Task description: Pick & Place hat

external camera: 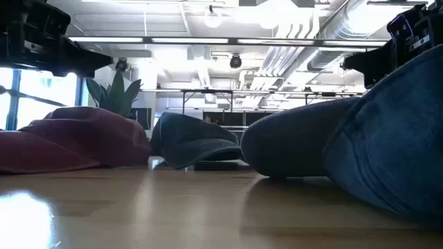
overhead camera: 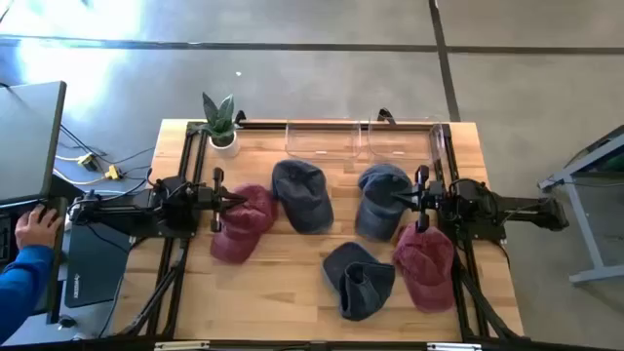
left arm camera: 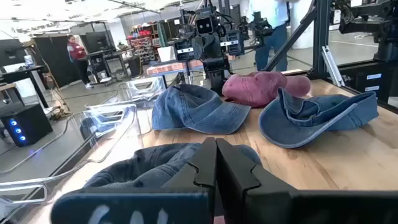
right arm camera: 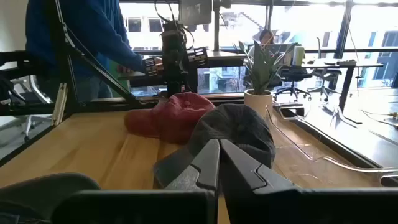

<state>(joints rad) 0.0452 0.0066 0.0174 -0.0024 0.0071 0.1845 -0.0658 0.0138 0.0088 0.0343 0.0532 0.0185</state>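
Five hats lie on the wooden table. A red hat lies at the left, a dark blue one beside it, a blue one right of the middle, a dark blue one brim-up near the front, and a second red one at the right. My left gripper is shut and hovers over the left red hat. My right gripper is shut and hovers over the blue hat. The wrist views show each pair of fingers closed together, the left and the right.
Two clear bins stand at the table's far edge. A potted plant stands at the far left corner. A person's hand rests on equipment left of the table. Bare wood shows at the near left.
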